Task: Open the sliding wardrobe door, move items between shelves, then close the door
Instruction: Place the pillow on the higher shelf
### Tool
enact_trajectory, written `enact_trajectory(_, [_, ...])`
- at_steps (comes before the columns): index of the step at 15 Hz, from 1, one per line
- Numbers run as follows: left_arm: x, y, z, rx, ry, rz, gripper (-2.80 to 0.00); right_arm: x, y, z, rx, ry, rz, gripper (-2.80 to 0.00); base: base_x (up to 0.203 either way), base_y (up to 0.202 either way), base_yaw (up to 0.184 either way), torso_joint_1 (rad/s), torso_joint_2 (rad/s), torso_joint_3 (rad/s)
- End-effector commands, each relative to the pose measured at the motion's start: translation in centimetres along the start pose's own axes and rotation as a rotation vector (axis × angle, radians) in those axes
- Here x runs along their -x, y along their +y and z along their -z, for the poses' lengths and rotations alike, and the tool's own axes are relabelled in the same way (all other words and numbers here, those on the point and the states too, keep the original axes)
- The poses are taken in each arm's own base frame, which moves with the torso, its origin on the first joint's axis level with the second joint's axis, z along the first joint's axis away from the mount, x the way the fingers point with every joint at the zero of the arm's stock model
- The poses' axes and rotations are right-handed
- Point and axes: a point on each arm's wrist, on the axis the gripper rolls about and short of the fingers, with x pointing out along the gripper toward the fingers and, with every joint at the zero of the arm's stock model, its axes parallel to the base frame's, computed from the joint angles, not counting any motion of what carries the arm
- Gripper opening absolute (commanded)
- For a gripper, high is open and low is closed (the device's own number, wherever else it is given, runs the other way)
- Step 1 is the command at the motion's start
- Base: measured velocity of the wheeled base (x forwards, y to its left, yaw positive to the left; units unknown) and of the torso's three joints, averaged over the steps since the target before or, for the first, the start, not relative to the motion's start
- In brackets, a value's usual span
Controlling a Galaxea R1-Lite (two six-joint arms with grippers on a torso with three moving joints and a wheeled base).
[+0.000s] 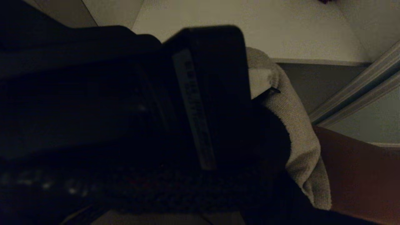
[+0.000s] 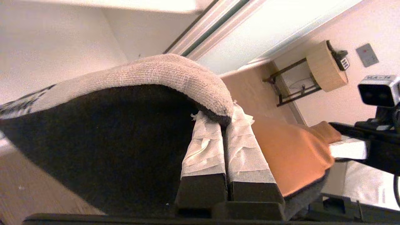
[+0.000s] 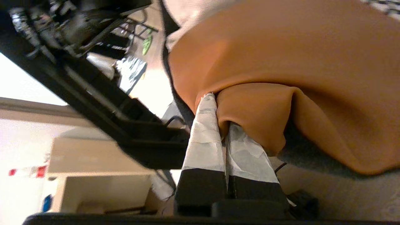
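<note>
Both grippers hold the square cushion in front of the open wardrobe. My left gripper is shut on its beige knit edge, the taped fingers pinching the dark seam. A fold of its rust-brown block is clamped in my right gripper, which is also shut. In the head view a dark arm covers most of the picture. The cushion's beige edge and rust-brown face show beside it. An off-white shelf lies beyond. The sliding wardrobe door stands at the right.
The ribbed door track runs diagonally beside the door. A small table with a wooden top and a wall switch are off to the side. Wooden floor lies below. The right arm's camera is close by.
</note>
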Motion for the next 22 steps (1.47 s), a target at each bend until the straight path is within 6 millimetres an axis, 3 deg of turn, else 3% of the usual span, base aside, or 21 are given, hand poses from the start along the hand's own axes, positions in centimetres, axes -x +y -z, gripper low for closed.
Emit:
enact_trajectory(1, [-0.1, 0.1, 0.1, 0.001, 0.001, -0.008, -2.8, -0.3, -0.3, -0.1, -0.011, 0.001, 0.015, -2.8, 0.0, 0.0, 0.0, 0.002, 0.0, 0.203])
enact_trajectory(12, [0.0, 0.6, 0.0, -0.005, -0.005, -0.027, -2.8, -0.9, -0.7, -0.4, -0.031, 0.013, 0.03, -2.8, 0.0, 0.0, 0.0, 0.002, 0.0, 0.207])
enact_trajectory(19, [0.1, 1.0, 0.8, -0.002, 0.017, -0.041, -2.8, -1.1, -1.1, -0.2, -0.029, 0.012, 0.032, -2.8, 0.0, 0.0, 0.0, 0.001, 0.0, 0.021])
enact_trajectory(22, [-0.3, 1.6, 0.5, 0.004, -0.049, -0.057, -2.8, -1.5, -1.4, -0.7, -0.028, 0.008, 0.037, -2.8, 0.0, 0.0, 0.0, 0.004, 0.0, 0.052])
